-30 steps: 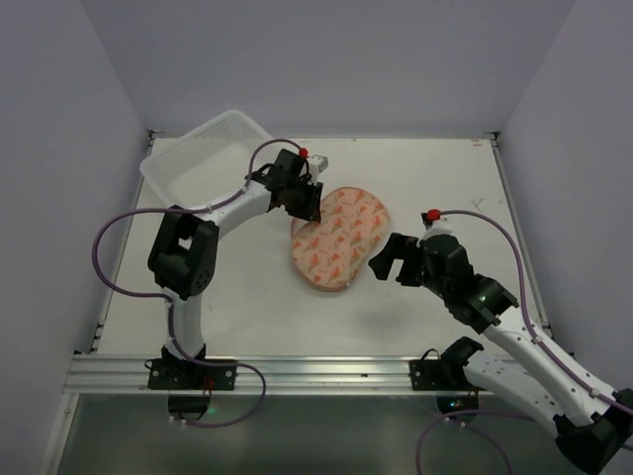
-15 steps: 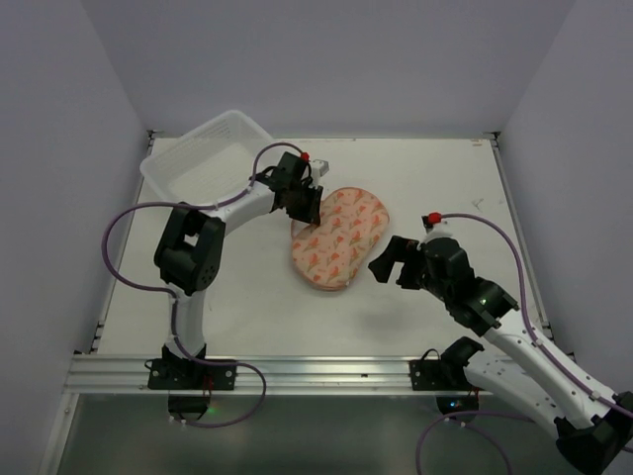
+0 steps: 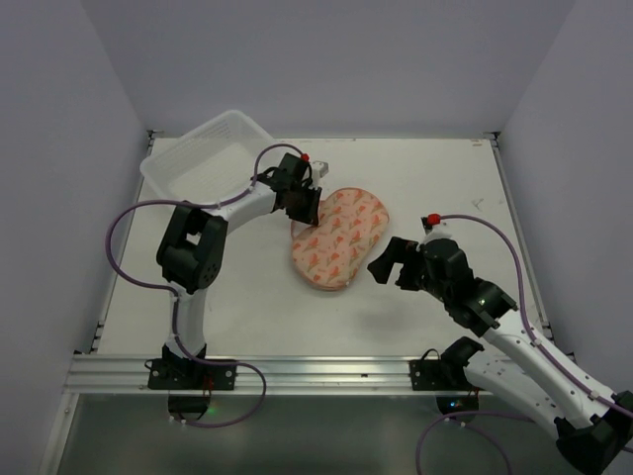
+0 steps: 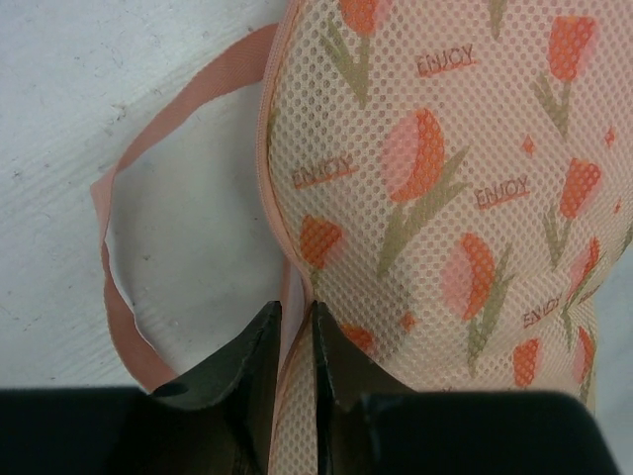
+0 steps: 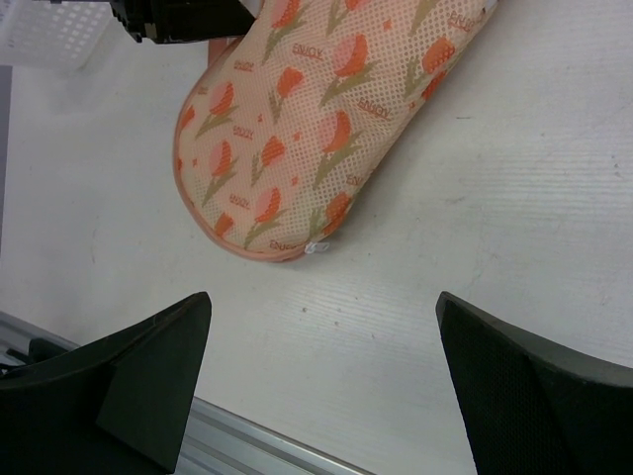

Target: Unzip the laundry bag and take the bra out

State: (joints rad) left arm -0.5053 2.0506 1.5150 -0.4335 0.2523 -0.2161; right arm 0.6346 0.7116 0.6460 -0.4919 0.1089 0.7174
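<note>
The laundry bag (image 3: 336,237) lies zipped shut on the white table, a peach mesh case with tulip prints. My left gripper (image 3: 305,209) is at its left edge. In the left wrist view the bag (image 4: 445,198) fills the right side, and the gripper (image 4: 295,327) is closing on the pink zip edge, next to the pink loop (image 4: 148,158). My right gripper (image 3: 388,263) is open and empty just right of the bag. In the right wrist view the gripper (image 5: 321,341) hovers over bare table below the bag (image 5: 316,119); a small pale zip pull (image 5: 316,247) shows at the bag's near rim. The bra is hidden.
A clear plastic tub (image 3: 203,158) stands at the back left, behind the left arm; its corner shows in the right wrist view (image 5: 45,35). The metal rail (image 3: 297,371) runs along the table's near edge. Grey walls enclose three sides.
The left arm's elbow has shifted slightly while its gripper stays at the bag's edge. The right gripper has edged a little left towards the bag. The bag has barely moved.
</note>
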